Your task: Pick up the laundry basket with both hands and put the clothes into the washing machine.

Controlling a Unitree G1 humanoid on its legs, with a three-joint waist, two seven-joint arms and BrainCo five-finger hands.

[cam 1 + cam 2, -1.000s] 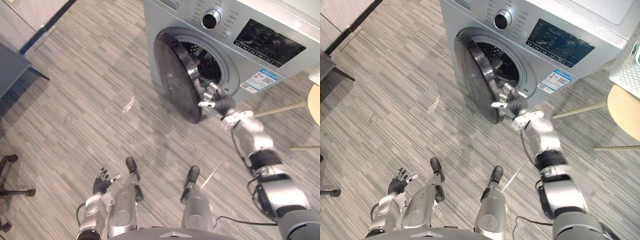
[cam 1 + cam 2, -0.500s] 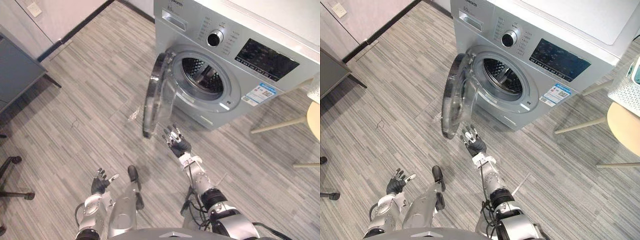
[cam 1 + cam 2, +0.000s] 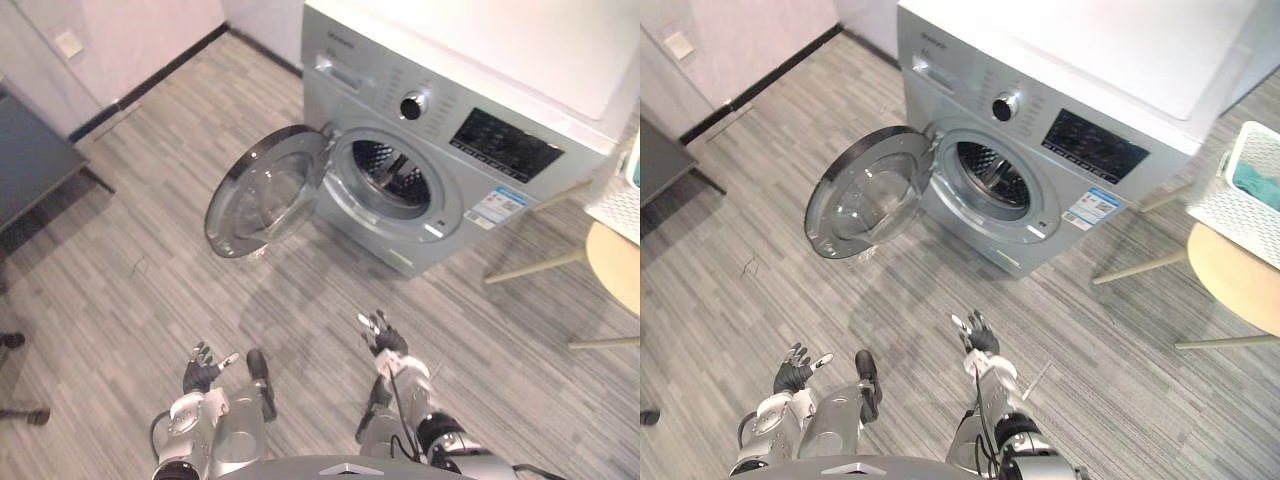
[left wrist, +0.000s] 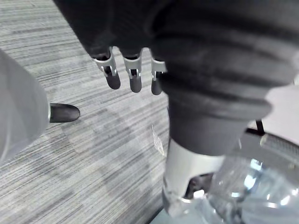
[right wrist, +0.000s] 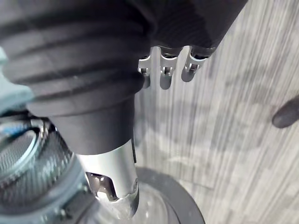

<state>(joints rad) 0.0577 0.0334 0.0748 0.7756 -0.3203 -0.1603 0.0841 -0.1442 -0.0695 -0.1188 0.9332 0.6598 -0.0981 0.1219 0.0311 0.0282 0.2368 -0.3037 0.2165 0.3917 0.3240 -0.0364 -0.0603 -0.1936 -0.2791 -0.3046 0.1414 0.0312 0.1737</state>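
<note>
The silver washing machine (image 3: 470,130) stands ahead with its round door (image 3: 262,190) swung wide open to the left, and the dark drum (image 3: 392,180) shows. A white laundry basket (image 3: 1240,190) holding teal cloth (image 3: 1260,186) sits on a round pale table (image 3: 1240,285) at the far right, away from both hands. My left hand (image 3: 203,368) hangs low at the lower left, fingers relaxed and empty. My right hand (image 3: 383,336) is low in the middle, well short of the machine, its fingers spread and empty. Straight fingers (image 4: 133,77) show in the left wrist view, and fingers (image 5: 164,70) in the right.
A dark grey table (image 3: 30,150) stands at the left by the wall. The round table's slanted wooden legs (image 3: 535,265) reach toward the machine's right side. Grey striped floor (image 3: 150,290) lies between me and the machine.
The door has swung from half open to wide open on the left. My right hand has let go of it and dropped back low toward me. The camera has pulled back.
</note>
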